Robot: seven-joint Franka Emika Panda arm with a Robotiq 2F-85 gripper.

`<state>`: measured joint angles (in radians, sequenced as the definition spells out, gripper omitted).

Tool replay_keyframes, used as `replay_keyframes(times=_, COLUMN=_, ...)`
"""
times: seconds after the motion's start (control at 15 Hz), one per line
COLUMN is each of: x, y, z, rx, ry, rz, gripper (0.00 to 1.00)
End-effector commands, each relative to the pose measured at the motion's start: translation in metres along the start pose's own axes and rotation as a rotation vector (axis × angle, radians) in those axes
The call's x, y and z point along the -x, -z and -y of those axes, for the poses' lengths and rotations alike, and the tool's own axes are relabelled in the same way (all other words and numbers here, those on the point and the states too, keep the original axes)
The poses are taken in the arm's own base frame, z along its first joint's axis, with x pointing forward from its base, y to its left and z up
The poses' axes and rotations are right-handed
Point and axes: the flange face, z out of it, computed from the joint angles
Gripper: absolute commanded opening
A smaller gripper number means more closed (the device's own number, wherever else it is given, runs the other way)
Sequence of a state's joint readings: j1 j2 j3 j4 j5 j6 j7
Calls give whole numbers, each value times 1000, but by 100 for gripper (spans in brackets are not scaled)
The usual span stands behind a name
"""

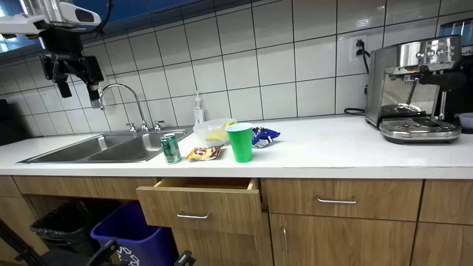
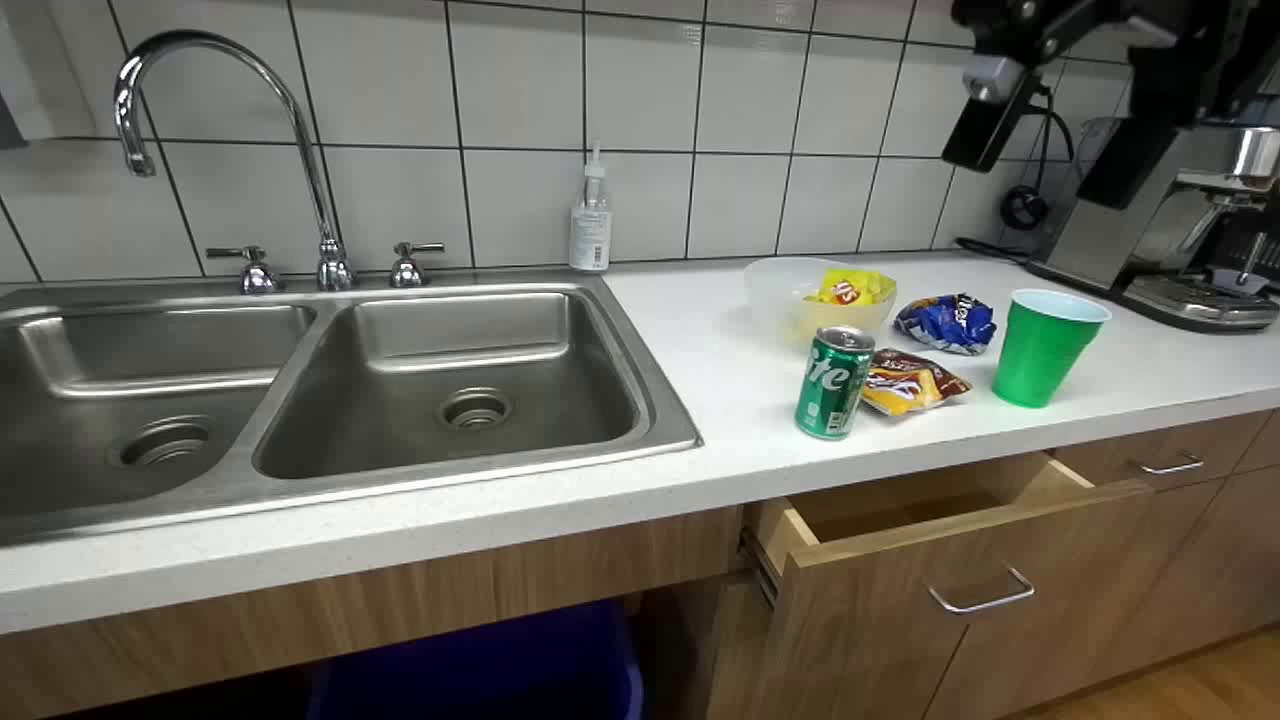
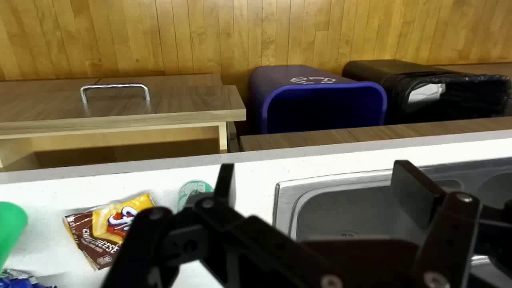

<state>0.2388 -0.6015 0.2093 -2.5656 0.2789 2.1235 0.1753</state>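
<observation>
The pincer (image 1: 80, 98) hangs high above the countertop (image 1: 332, 147), its jaws spread wide with nothing between them. On it, beside the two-basin sink (image 2: 520, 365), stand one green can (image 2: 833, 385) with "ite" legible, one green cup (image 2: 1043, 350) and one translucent bowl (image 2: 768, 298) holding one yellow packet (image 2: 855, 287). One blue packet (image 2: 947, 323) and one brown-and-yellow packet (image 2: 912, 383) lie near them; one blue bin (image 1: 157, 245) below bears white recycling arrows (image 1: 127, 256).
</observation>
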Motion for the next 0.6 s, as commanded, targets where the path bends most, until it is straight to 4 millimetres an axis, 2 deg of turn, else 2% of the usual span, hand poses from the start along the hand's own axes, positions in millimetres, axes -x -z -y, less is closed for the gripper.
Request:
replay_keyframes(times=0.0, x=0, y=0, z=0, rx=0, ry=0, rz=1, gripper=100)
replay_keyframes(times=0.53, x=0, y=-2, z=-2, rx=6, ry=1, rz=0, gripper=100)
